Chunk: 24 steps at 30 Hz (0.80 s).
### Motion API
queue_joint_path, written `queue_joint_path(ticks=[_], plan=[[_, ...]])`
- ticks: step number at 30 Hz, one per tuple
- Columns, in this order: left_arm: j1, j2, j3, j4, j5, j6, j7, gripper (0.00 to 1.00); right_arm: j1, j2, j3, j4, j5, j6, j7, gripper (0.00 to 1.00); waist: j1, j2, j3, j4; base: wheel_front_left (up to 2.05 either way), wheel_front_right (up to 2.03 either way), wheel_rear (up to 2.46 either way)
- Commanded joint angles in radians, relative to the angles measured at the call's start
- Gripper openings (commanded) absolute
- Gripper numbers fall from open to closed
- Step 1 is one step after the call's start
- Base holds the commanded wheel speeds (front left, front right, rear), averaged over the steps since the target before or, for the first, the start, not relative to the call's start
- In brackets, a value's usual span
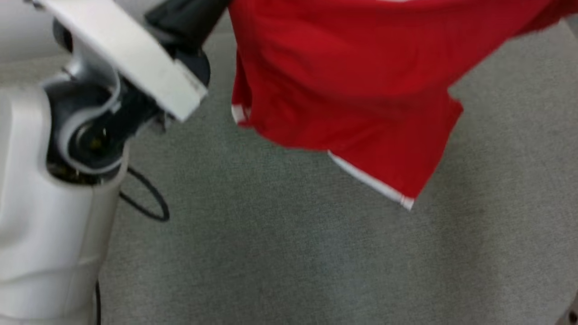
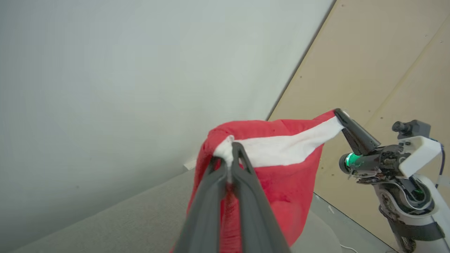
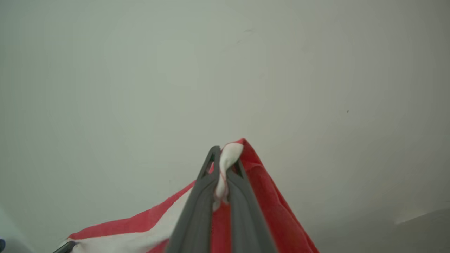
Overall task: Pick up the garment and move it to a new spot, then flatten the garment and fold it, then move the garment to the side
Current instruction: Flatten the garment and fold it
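The garment is red with white trim, and it hangs in the air above the grey table, its lower hem loose. My left gripper is shut on one end of the garment's white band. The right gripper pinches the other end of that band, which is stretched taut between the two. In the right wrist view my right gripper is shut on a bunch of the white trim, with the garment falling away below it.
A grey cloth-covered table lies under the garment. My pale left arm fills the left of the head view, with a black cable looping beside it. A pale wall and a beige board stand behind.
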<state>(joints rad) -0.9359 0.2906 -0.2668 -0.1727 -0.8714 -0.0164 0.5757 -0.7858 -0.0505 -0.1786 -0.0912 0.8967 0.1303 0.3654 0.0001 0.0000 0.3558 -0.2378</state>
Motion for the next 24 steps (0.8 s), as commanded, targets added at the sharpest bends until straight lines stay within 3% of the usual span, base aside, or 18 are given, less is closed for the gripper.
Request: queue_joint_path(ticks=[1, 6, 11, 17, 24], plan=[[-0.050, -0.009, -0.001, 0.038, 0.025, -0.007, -0.021, 0.00, -0.062, -0.001, -0.005, 0.047, -0.019, 0.000, -0.012, 0.00, -0.0001, 0.0000, 0.093, 0.013, 0.00, 0.00, 0.00], [-0.302, -0.080, -0.015, 0.292, 0.125, -0.062, -0.203, 0.00, -0.374, -0.001, 0.007, 0.296, -0.145, 0.000, -0.111, 0.00, -0.0001, 0.0000, 0.158, 0.032, 0.00, 0.00, 0.00], [-0.413, -0.103, -0.069, 0.485, 0.227, -0.099, -0.433, 0.00, -0.503, 0.000, 0.025, 0.449, -0.171, 0.000, -0.209, 0.00, -0.0001, 0.0000, 0.203, 0.049, 0.00, 0.00, 0.00], [-0.305, -0.108, -0.179, 0.602, 0.245, -0.113, -0.633, 0.00, -0.318, -0.004, 0.066, 0.450, -0.156, 0.000, -0.292, 0.00, -0.0001, 0.0000, 0.186, 0.062, 0.00, 0.00, 0.00], [-0.044, -0.040, -0.352, 0.528, 0.179, -0.114, -0.757, 0.00, 0.087, -0.023, 0.082, 0.278, -0.124, 0.000, -0.297, 0.00, -0.0001, 0.0000, 0.144, 0.075, 0.00, 0.00, 0.00]])
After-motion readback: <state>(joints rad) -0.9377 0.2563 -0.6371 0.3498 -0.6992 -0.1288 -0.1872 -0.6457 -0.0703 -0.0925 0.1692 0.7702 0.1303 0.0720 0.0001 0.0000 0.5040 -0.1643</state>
